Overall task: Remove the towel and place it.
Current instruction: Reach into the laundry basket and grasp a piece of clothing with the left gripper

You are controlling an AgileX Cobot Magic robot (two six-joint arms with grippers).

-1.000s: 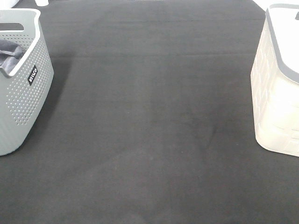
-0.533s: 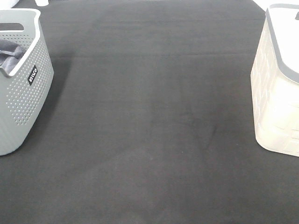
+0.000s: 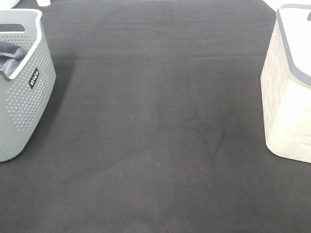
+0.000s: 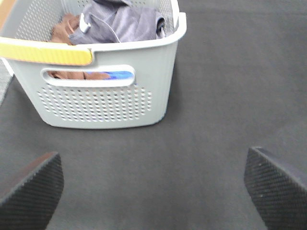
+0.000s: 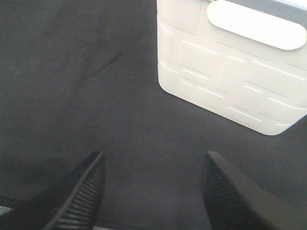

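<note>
Towel (image 4: 127, 21), grey-lavender, is lying crumpled inside a grey basket (image 4: 96, 103) at the left edge of the mat (image 3: 155, 121), resting against a brown cloth (image 4: 64, 26). A black label (image 3: 33, 78) on the side of the grey basket is carrying white lettering, too small to read. A yellow strip (image 4: 45, 51) is covering part of its rim. Across the mat, a white basket (image 3: 286, 102) is standing well apart. Left gripper (image 4: 153, 153) is hovering near the grey basket, jaws spread wide, holding nothing. Right gripper (image 5: 153, 155) is hanging near the white basket, jaws also apart, empty.
</note>
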